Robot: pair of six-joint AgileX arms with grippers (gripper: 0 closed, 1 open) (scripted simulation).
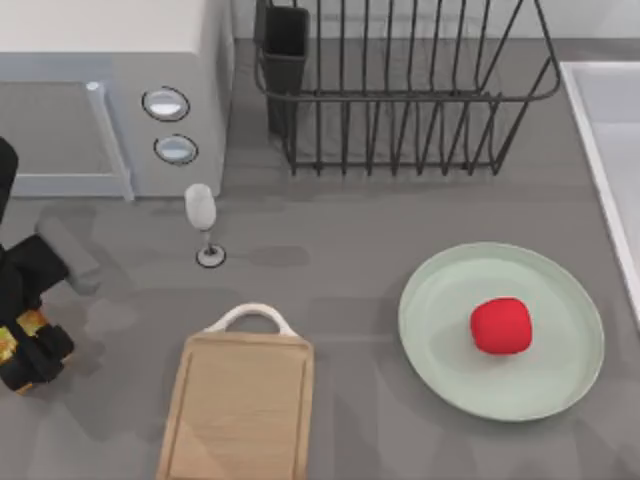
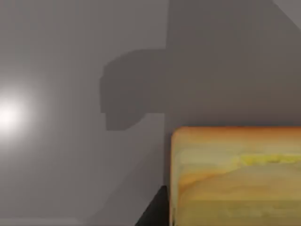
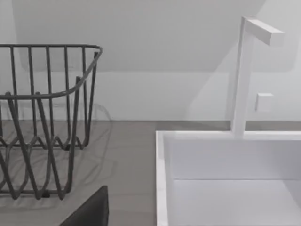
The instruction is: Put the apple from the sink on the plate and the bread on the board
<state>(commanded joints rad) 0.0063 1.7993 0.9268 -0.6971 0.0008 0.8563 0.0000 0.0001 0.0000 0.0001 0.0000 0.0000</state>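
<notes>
1. Top view, far left edge: left gripper (image 1: 22,350) sits low on the left side of the frame, black, with a bit of orange-yellow between its fingers. That is the bread (image 1: 14,336), pinched in the gripper, left of the board and not touching it.
2. Left wrist view: bread (image 2: 235,176) is close up in the lower right of the frame, browned top edge, pale yellow side, above bare grey table (image 2: 70,165).
3. Top view, upper left: pale microwave (image 1: 110,95) with two round knobs. No readable writing or labels on it or anywhere else.
4. Just right of and below the knobs: a clear wine glass (image 1: 203,222), upright on the table (image 1: 330,290).
5. Lower centre-left: board (image 1: 240,405), white arched handle toward the top of the frame, nothing on it.
6. Top centre: black wire dish rack (image 1: 400,90) with a dark cup holder at its left end.
7. Lower right: plate (image 1: 502,330) with the apple (image 1: 501,325) resting on it, roughly centred.
8. Far right edge: sink (image 1: 605,150) rim, well apart from the plate.
9. Right wrist view: rack (image 3: 44,117) at left, sink (image 3: 230,179) with a white faucet (image 3: 242,75) at right. Cannot tell the right gripper's finger state.
</notes>
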